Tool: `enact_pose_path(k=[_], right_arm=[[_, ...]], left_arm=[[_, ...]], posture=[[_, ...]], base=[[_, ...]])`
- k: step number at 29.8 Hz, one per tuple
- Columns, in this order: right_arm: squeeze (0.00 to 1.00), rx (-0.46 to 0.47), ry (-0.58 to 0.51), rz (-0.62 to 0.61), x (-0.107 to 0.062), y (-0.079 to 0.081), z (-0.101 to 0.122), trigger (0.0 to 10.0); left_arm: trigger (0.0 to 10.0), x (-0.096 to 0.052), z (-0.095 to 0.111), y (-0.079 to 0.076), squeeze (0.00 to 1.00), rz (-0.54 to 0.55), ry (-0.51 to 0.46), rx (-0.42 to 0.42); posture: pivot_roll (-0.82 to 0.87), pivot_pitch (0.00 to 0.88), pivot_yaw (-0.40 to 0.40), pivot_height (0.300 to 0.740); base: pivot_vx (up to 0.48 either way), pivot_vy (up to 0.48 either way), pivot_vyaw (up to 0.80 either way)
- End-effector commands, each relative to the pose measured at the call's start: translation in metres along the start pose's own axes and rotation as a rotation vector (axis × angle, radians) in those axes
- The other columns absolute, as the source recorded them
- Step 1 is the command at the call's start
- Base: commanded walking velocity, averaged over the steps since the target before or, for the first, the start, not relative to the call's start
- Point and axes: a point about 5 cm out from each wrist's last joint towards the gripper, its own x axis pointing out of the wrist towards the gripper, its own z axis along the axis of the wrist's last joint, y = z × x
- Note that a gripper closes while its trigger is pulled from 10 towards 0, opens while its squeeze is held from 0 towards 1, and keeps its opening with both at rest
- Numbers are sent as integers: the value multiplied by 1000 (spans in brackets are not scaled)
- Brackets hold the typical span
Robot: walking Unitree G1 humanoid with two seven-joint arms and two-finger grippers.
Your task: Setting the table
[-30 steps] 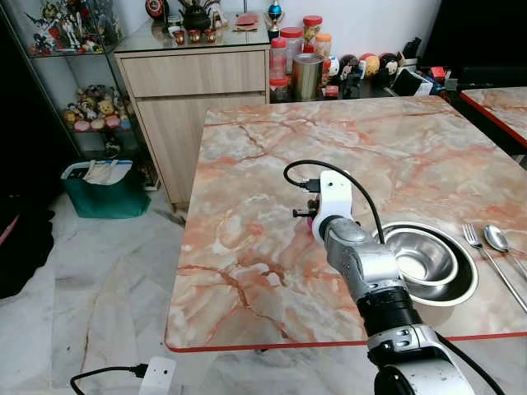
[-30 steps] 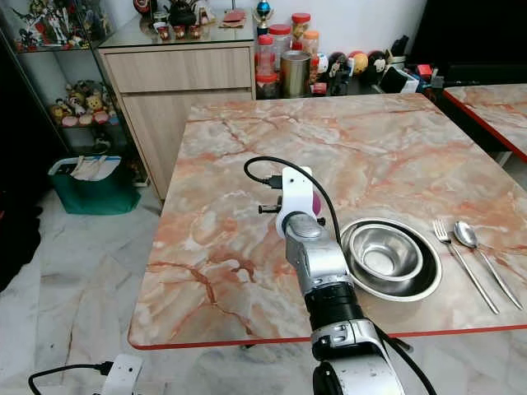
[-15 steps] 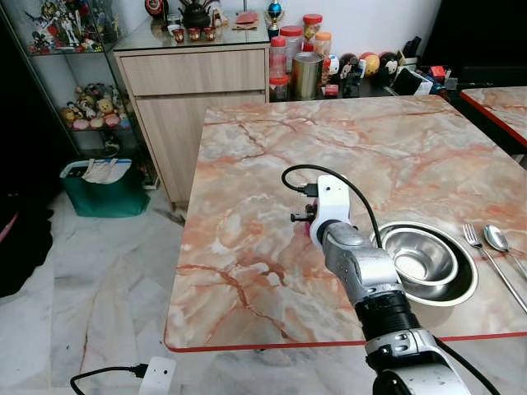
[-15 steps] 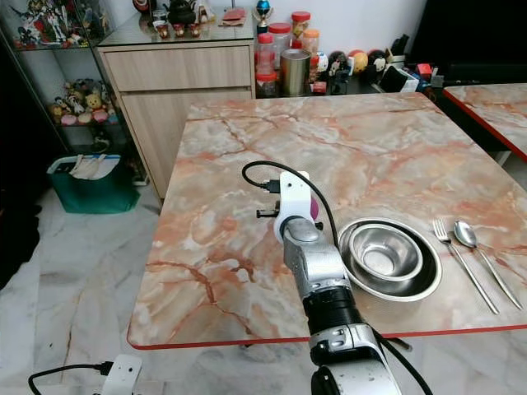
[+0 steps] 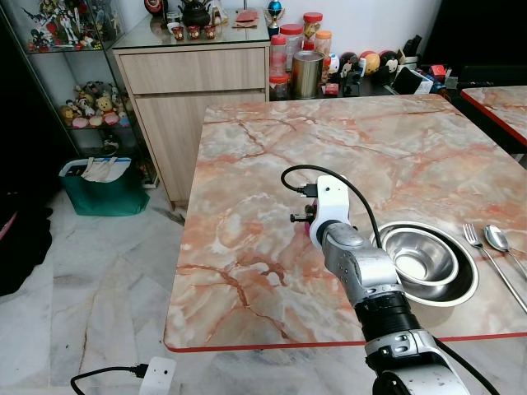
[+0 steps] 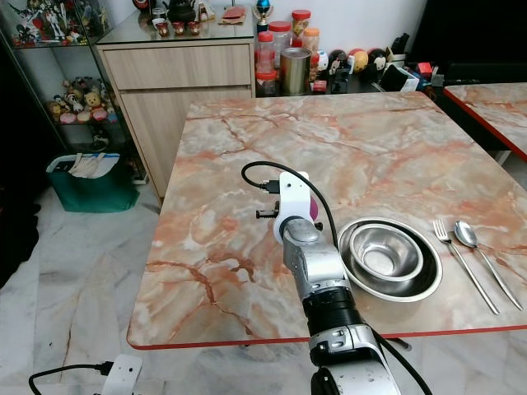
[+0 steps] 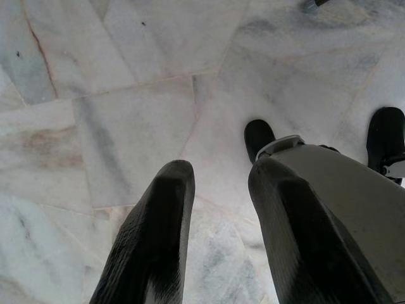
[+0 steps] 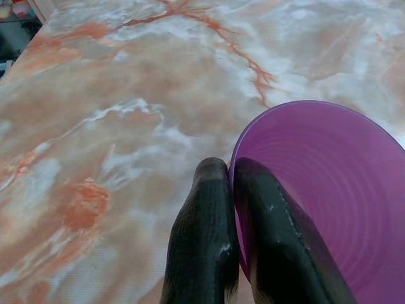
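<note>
The right arm reaches forward over the counter [image 5: 247, 247]. Its tool [image 8: 231, 174] pinches a purple cup's [image 8: 323, 190] rim. The left tool [image 7: 218, 183] hangs apart above the floor

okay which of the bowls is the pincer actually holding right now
The purple bowl: the right pincer pinches its rim. The steel bowl sits untouched in its steel plate.

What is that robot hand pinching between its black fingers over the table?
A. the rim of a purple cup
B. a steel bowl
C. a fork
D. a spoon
A. The right end effector is clamped on the thin rim of the purple cup, one finger inside and one outside, above the marble table.
</note>
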Motion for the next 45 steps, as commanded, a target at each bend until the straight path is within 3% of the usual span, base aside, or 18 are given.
enact_pose_path(k=[1, 20, 21, 39, 41, 45], right_arm=[[0, -1, -24, 5, -2, 2, 6, 10000], [0, -3, -22, 9, -3, 3, 5, 10000], [416, -3, -22, 10, -3, 3, 6, 10000], [455, 0, -24, 7, -2, 3, 6, 10000], [804, 0, -23, 7, -3, 3, 6, 10000], [773, 0, -22, 4, -3, 3, 6, 10000]], left_arm=[[10000, 0, -2, 0, 0, -1, 11, -3], [10000, 0, -3, 0, 0, -5, 13, -4], [10000, 0, -3, 0, 0, -6, 12, -4], [10000, 0, -2, -1, 0, -7, 10, -5], [10000, 0, -3, -1, 0, -8, 11, -5], [10000, 0, -3, -1, 0, -7, 13, -5]], posture=[[-29, 17, 12, 736], [-32, 20, 14, 736], [-30, 20, 14, 736], [-30, 21, 12, 736], [-30, 21, 12, 736], [-31, 20, 13, 736]], base=[[0, 0, 0], [0, 0, 0], [0, 0, 0], [0, 0, 0], [0, 0, 0], [0, 0, 0]])
